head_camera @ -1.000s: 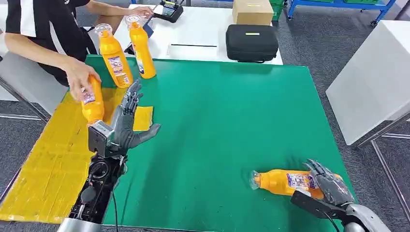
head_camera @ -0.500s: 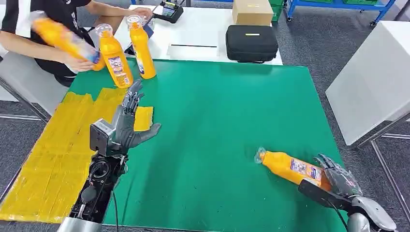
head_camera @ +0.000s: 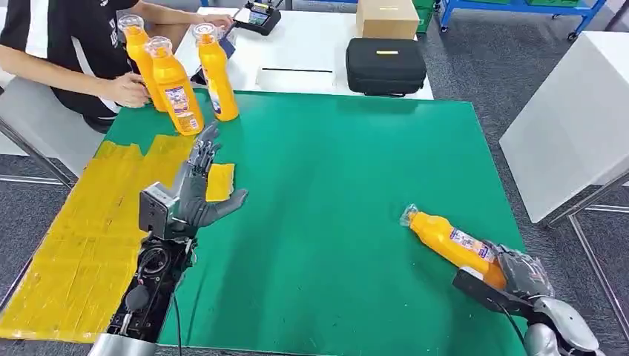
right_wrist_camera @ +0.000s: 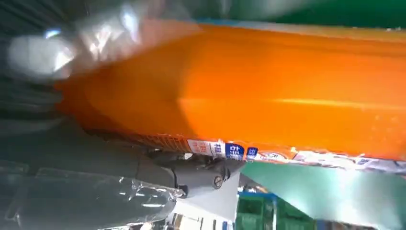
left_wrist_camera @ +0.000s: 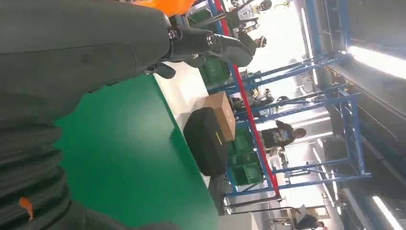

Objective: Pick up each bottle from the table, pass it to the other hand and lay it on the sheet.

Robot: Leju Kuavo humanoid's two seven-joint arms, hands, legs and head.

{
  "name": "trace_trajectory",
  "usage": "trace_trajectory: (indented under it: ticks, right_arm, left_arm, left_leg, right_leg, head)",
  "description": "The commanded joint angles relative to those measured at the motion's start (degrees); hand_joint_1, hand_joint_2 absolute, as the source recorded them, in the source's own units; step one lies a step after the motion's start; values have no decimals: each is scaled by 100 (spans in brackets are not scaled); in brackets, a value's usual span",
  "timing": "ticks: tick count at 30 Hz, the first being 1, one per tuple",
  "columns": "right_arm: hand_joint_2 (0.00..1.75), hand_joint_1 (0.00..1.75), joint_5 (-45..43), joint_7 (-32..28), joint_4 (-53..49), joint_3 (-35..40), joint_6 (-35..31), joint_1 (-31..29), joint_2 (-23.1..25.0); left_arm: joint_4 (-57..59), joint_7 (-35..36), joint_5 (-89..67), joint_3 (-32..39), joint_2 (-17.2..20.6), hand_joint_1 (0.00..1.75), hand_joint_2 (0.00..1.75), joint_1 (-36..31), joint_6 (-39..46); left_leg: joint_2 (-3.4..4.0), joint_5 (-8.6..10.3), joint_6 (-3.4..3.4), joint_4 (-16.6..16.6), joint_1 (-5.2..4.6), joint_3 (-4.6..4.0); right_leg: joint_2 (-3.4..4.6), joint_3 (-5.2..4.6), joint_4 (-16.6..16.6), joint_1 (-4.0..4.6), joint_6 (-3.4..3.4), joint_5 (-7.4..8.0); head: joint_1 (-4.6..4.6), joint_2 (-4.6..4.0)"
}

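Black case (head_camera: 386,65) and cardboard box (head_camera: 387,17) on white bench (head_camera: 311,44); handheld device (head_camera: 257,15) nearby; seated person (head_camera: 67,44) at far left.

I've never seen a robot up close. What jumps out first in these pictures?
The bright green table mat fills the scene. At its near right corner the robot's right hand grips an orange plastic bottle. At the far left corner, three more orange bottles stand, a person's hand on one, beside the yellow sheet.

Orange bottles (head_camera: 449,241) with clear caps and blue-and-white labels, a green table (head_camera: 334,185), a yellow sheet (head_camera: 81,237), a black case (head_camera: 386,65).
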Motion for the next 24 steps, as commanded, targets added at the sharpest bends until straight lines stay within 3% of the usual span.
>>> trace_trajectory:
  ticks: [1,11,18,24]
  right_arm:
    - [175,175,-5,65,112,248,-89,-226,352]
    - [175,175,-144,593,225,1204,-808,-620,663]
    - [175,175,-227,604,238,1240,-916,-640,657]
    - [175,175,-1164,482,271,1509,-1668,-1227,1649]
  left_arm:
    - [208,35,-12,-43,65,0,175,-114,15]
    - [164,72,-16,-130,64,0,175,-100,43]
    - [167,77,-16,-139,57,0,175,-99,48]
    - [61,333,70,-247,-18,0,175,-78,-106]
  left_leg:
    - [24,-15,-18,-5,7,36]
    - [37,-16,-17,-3,8,31]
    - [20,-13,-14,-4,5,28]
    - [53,-17,-18,-3,8,26]
  right_leg:
    - [12,31,-7,9,-18,-8]
    - [26,23,-4,9,-16,-4]
    - [9,24,-5,7,-13,-8]
    - [45,16,-3,10,-17,1]
  head:
    - [0,0]
    - [2,0]
    - [0,0]
    - [0,0]
